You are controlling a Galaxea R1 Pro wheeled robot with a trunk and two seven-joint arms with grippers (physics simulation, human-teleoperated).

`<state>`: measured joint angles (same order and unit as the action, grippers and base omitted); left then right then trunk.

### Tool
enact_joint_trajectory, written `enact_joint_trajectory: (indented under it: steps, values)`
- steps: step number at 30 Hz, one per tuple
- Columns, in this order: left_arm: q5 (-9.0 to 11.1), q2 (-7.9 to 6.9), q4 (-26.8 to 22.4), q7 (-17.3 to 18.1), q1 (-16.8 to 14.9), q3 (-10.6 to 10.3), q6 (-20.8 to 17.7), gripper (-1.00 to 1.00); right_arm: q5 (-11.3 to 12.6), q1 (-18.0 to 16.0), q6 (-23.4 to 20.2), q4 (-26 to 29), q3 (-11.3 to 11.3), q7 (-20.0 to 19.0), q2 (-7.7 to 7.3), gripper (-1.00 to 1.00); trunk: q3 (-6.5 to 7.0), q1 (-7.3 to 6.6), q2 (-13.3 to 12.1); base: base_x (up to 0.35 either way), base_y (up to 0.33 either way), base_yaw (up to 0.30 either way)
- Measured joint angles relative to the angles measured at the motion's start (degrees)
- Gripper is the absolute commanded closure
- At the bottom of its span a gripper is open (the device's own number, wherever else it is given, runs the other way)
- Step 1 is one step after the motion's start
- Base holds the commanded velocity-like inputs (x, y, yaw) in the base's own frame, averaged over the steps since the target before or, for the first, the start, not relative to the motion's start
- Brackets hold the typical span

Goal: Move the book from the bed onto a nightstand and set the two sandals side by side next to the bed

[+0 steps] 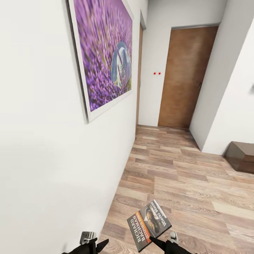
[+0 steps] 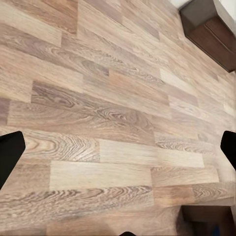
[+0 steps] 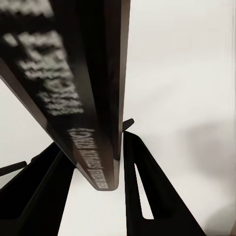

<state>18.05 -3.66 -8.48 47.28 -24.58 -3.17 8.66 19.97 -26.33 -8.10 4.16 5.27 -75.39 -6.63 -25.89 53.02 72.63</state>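
Wood-plank floor (image 1: pixel 183 169) and white walls frame a corridor-like stretch. Book (image 1: pixel 149 224) is off the bed, pinched at its lower edge by right claw (image 1: pixel 155 241), cover up, over the floor; right wrist view shows both fingers clamped on it. Left claw (image 1: pixel 92 241) spread wide, empty. Step: carrying book; next needs a nightstand, not visible. Dark cabinet (image 1: pixel 242 155) cut off right. Door (image 1: pixel 184 76) ahead.

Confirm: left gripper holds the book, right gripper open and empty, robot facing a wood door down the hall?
Arms are swapped. The head view shows the book in the right gripper; the right wrist view shows its fingers clamped on it. The left gripper is open and empty. The door part is right.
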Motion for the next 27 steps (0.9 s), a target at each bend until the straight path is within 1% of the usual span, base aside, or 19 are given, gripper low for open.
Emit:
enact_joint_trajectory:
  steps: [4,13,20,27]
  values:
    - [0.0,0.00,0.0,0.0,0.0,0.0,0.0,-1.00,0.0,0.0,0.0,0.0,0.0,0.0,0.00,1.00,0.00,0.00,0.0,0.000,0.000,-0.149]
    - [0.0,-0.01,0.0,0.0,0.0,0.0,0.0,-1.00,0.0,0.0,0.0,0.0,0.0,0.0,-0.03,1.00,0.00,0.00,0.0,0.000,0.000,-0.020]
    - [0.0,0.00,0.0,0.0,0.0,0.0,0.0,-1.00,0.0,0.0,0.0,0.0,0.0,0.0,-0.03,1.00,0.00,0.00,0.0,0.000,0.000,-0.174]
    - [0.0,-0.01,0.0,0.0,0.0,0.0,0.0,-1.00,0.0,0.0,0.0,0.0,0.0,0.0,0.00,1.00,0.00,0.00,0.0,0.000,0.000,-0.030]
